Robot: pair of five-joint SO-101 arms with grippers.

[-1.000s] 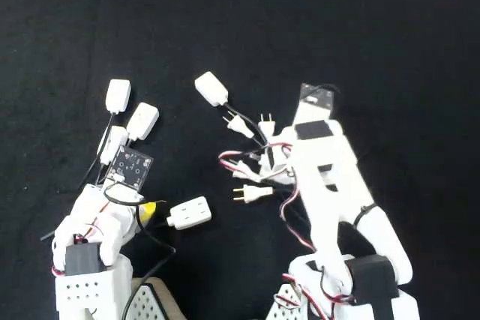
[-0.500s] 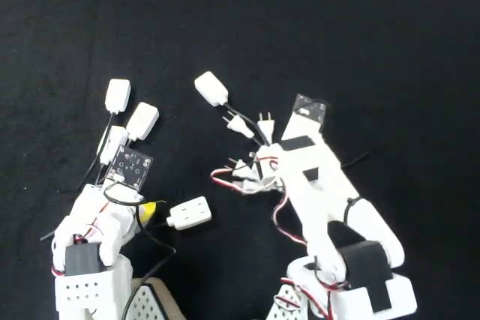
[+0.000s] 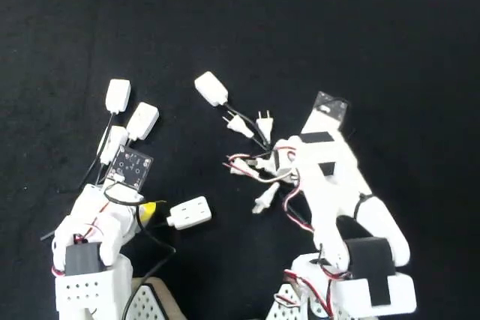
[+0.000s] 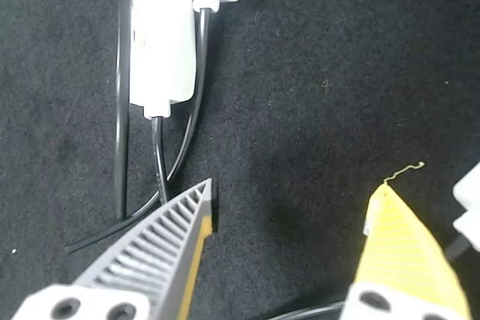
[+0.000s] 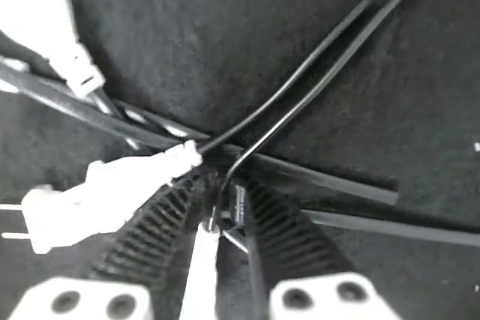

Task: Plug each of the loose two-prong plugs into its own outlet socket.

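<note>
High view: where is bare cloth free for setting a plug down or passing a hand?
Free: the far strip beyond the sockets, and the table right of the right arm. A small patch lies between the near socket and the nearest plug. Crowded: the middle, where plugs and cables tangle at the right tool.

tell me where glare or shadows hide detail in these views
high view: even light, the socket washes out white on the black cloth; left wrist view: faint shadow between the open left claw's tips; right wrist view: cables catch glare, plug overexposed
</note>
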